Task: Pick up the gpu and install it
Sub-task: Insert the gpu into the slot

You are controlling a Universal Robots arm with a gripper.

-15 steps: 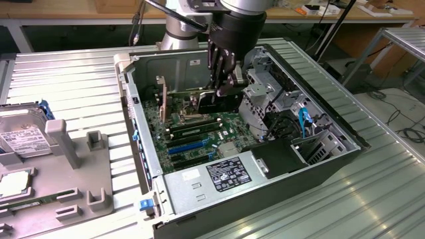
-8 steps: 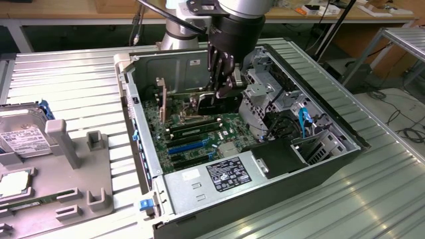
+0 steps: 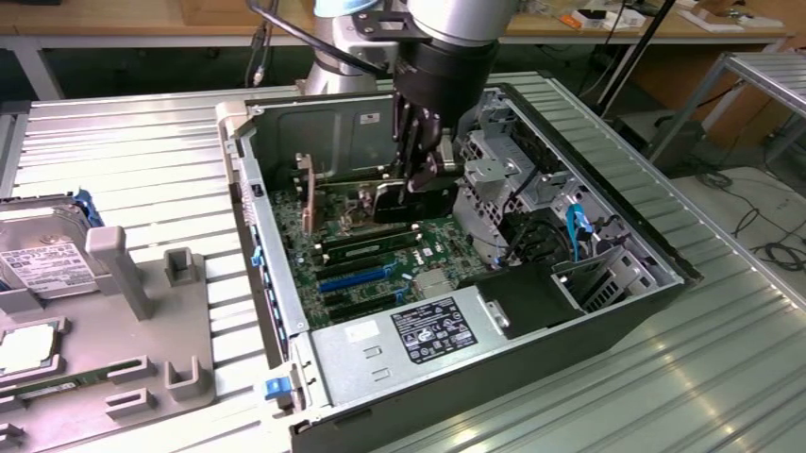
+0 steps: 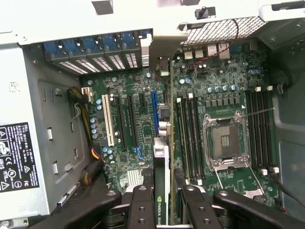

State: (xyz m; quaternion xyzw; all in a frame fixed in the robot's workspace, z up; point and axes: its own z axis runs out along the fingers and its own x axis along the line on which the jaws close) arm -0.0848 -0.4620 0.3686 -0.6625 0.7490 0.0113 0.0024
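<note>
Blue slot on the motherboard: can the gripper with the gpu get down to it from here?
Probably yes. The gripper, opening around the gpu, hangs inside the open case, and nothing stands over the blue slot; the slots beside it look empty.

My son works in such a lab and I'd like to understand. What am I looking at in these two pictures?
The grey tube reaching in from above is a robot arm, ending in a pincer. One picture comes from a camera off to the side; the other from a camera on the arm's wrist, looking down past the pincer. On the metal table lies an open computer case with its motherboard exposed. At the exterior view's left sits a grey holder tray with a hard drive. The pincer is opening around the gpu, a small card over the motherboard's slots and apparently not yet pushed in.
</note>
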